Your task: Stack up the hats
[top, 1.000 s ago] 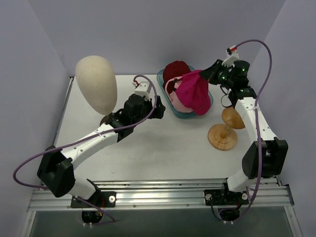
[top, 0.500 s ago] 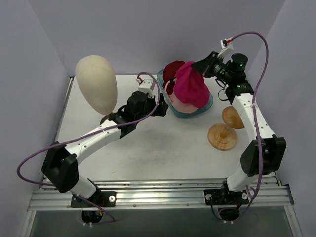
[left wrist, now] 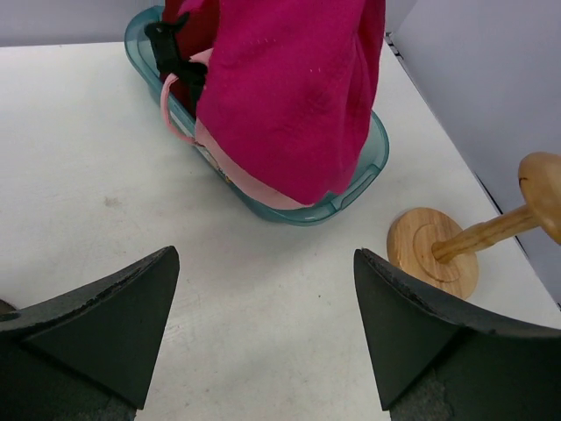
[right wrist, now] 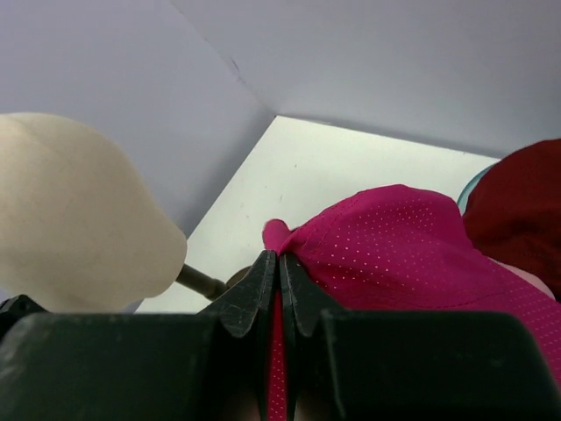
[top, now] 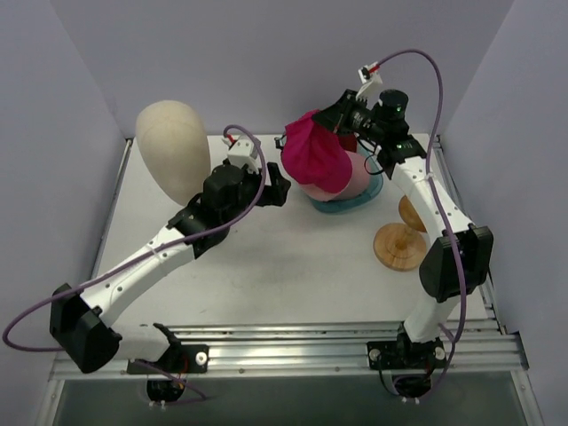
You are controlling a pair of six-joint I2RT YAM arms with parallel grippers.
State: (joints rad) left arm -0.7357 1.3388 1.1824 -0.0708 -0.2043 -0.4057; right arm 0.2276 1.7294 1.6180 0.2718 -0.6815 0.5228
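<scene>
White table (top: 266, 257). Right gripper (right wrist: 279, 267) pinches magenta cap (top: 315, 164) over teal tray (top: 339, 206); left gripper (left wrist: 265, 263) spread, empty. Pick-up step; we next need a stand to set it on.

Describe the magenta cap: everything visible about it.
The magenta cap is soft fabric with tiny perforations, bunched and hanging limp. The right gripper has its jaws shut on a pinched fold at the cap's top. It droops over the teal tray, covering most of the pale pink hat beneath; contact with that hat is unclear.

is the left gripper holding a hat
No, the left gripper stands open over the table, nothing in it.
</scene>
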